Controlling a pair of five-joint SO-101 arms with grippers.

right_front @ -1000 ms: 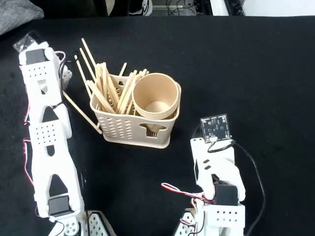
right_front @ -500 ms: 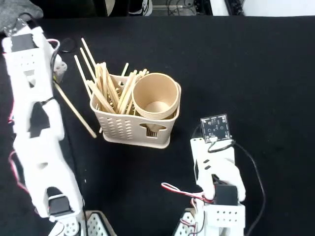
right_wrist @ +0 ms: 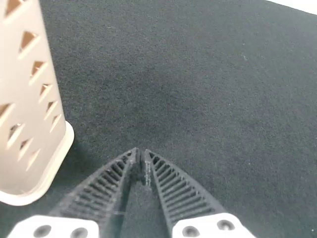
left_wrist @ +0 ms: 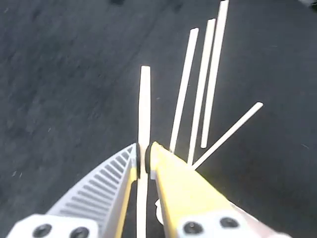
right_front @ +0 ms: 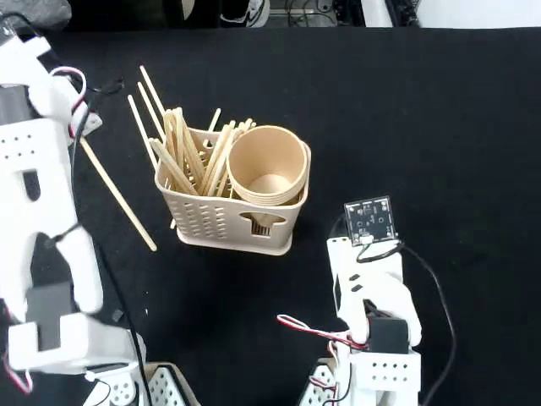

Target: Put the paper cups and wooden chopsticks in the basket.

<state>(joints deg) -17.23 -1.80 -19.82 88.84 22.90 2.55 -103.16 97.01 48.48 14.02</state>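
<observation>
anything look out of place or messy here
One pale wooden chopstick is outside the beige slotted plastic basket, slanting beside it, pinched in the left end effector. The bundled chopsticks inside splay untidily past its rim.

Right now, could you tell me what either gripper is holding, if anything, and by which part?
The left gripper pinches one wooden chopstick partway along its shaft; the right gripper, shut, holds nothing.

Left arm [right_front: 38, 211] stretched forward, left gripper [left_wrist: 144, 152] clamped on a chopstick [left_wrist: 144, 99], right arm [right_front: 372, 296] folded low, right gripper [right_wrist: 139, 155] closed.
</observation>
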